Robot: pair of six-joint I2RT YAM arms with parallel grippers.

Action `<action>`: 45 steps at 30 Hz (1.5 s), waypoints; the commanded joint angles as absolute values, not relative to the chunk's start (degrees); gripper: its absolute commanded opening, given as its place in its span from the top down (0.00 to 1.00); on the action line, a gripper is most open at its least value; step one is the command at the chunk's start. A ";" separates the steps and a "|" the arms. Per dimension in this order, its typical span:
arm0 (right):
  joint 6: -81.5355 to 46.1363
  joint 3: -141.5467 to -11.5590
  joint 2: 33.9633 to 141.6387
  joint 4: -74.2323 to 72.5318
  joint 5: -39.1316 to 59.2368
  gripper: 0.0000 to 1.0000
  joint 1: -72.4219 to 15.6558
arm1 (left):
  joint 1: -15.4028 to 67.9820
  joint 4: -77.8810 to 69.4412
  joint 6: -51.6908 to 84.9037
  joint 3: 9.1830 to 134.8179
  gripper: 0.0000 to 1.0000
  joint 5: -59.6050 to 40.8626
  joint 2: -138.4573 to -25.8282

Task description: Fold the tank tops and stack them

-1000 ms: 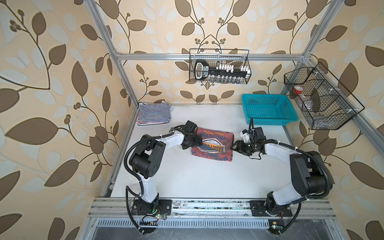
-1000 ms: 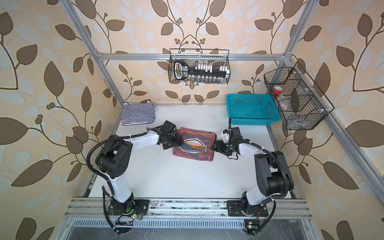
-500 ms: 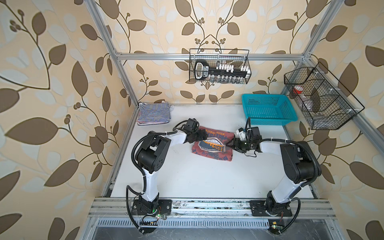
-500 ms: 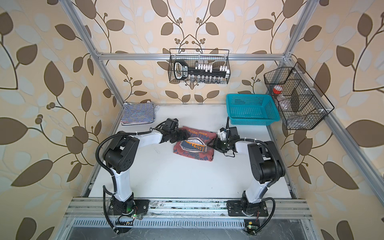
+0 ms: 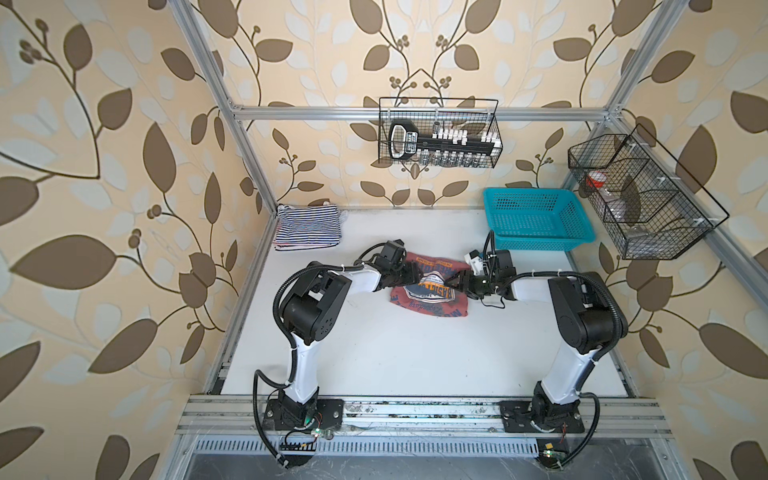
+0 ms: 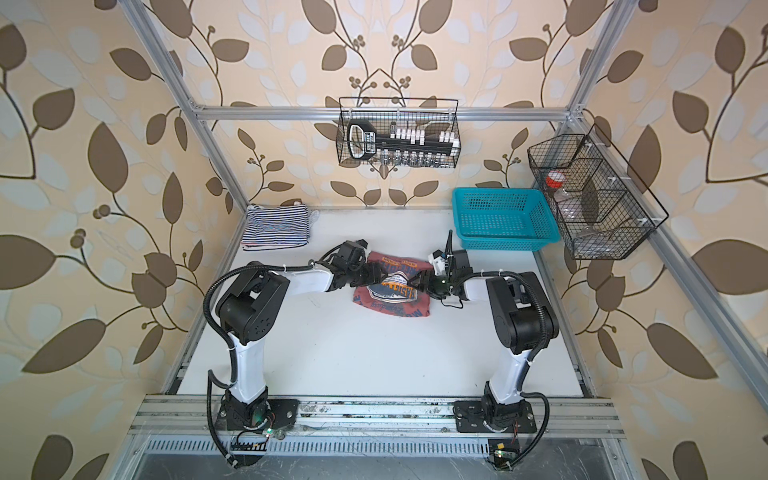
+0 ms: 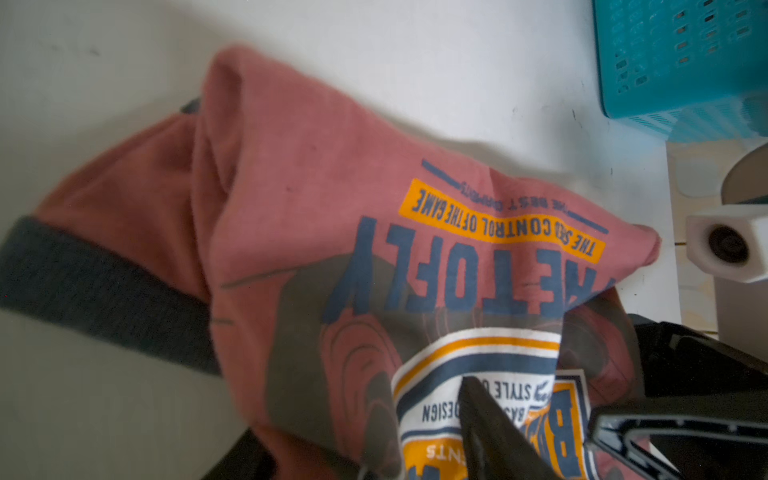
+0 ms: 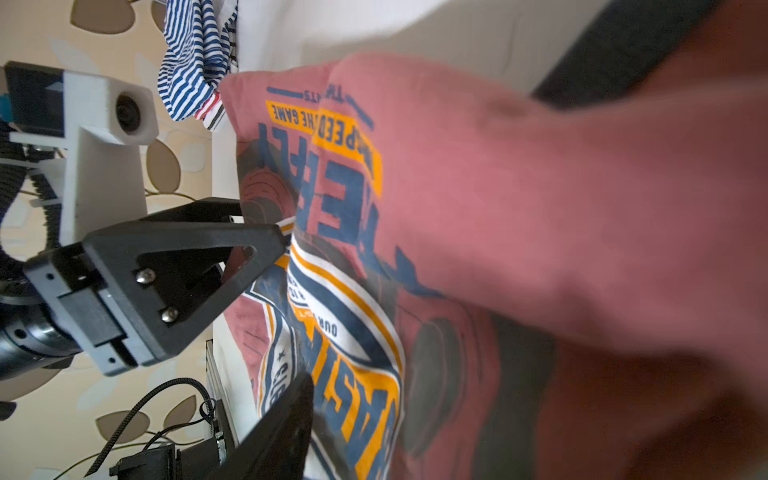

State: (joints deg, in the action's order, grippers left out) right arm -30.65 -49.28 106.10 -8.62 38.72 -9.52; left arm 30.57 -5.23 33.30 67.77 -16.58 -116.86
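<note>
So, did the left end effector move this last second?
Yes. The left end effector moved away from the folded striped tank tops, further over the dusty red tank top.

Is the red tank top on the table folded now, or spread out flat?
Partly folded: the red tank top lies bunched, one layer raised over its badge print.

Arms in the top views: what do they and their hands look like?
The left arm and right arm share glossy white link shells, bulky black joints and black ribbed cable conduit. The left hand and right hand are matte black; the fingers are hollow triangles with silver screws. White camera housings sit on the wrists.
</note>
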 commanded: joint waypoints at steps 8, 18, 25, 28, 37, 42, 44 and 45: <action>-29.49 -46.25 106.40 0.52 33.31 0.38 -9.62 | 32.60 21.75 36.84 67.02 1.00 -13.99 -127.21; -27.49 -40.36 84.68 11.23 22.77 0.36 -7.92 | 26.64 47.76 30.00 97.79 1.00 3.61 -126.30; -27.63 -38.77 74.97 15.46 20.48 0.35 -7.62 | 21.28 57.78 23.55 121.17 1.00 10.10 -132.12; -27.53 -39.11 73.54 16.18 20.48 0.35 -7.58 | 18.48 58.81 21.21 127.41 1.00 11.72 -133.71; -28.04 -38.73 73.78 15.55 20.70 0.35 -8.08 | 12.68 54.15 10.75 135.44 1.00 14.14 -133.50; -28.30 -39.10 75.16 14.94 20.80 0.36 -8.93 | 10.35 49.77 5.47 135.35 1.00 14.49 -131.02; -28.28 -39.54 75.91 14.99 20.75 0.36 -9.43 | 9.47 48.26 3.96 135.94 1.00 13.91 -130.46; -28.23 -39.79 76.33 14.93 20.75 0.36 -9.68 | 9.04 47.55 3.36 136.29 1.00 13.98 -130.05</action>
